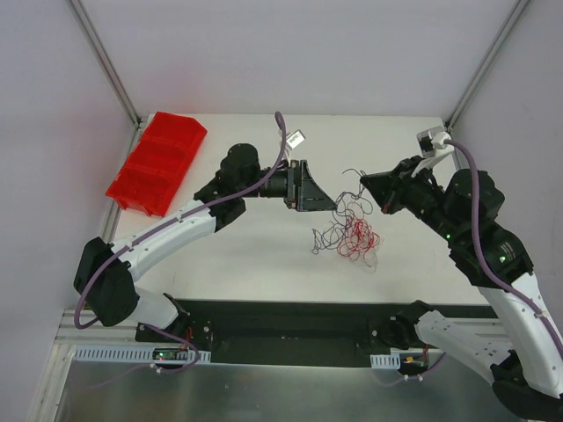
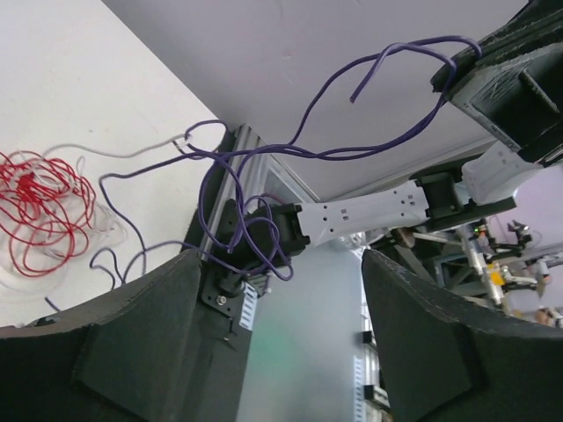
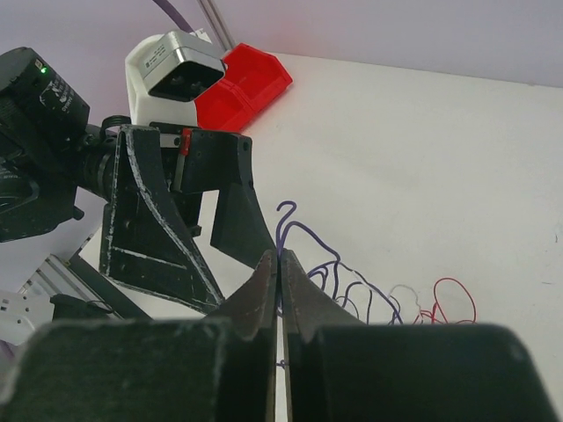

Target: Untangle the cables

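Lying tangled on the table (image 1: pixel 255 259), cables (image 1: pixel 352 230), purple strand (image 3: pixel 279 230) pinched by the right gripper (image 3: pixel 280 264), left gripper (image 2: pixel 280 290) spread wide beside them, red bin (image 1: pixel 157 163) well apart.

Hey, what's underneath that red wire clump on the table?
Loops of pale wire show beneath the red wires, on the white table. The purple wires run beside them, one held up by the shut right end effector. The clump hides anything deeper.

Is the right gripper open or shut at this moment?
Shut. In the right wrist view the right gripper has its jaws pressed together, and a purple cable runs into their tips.
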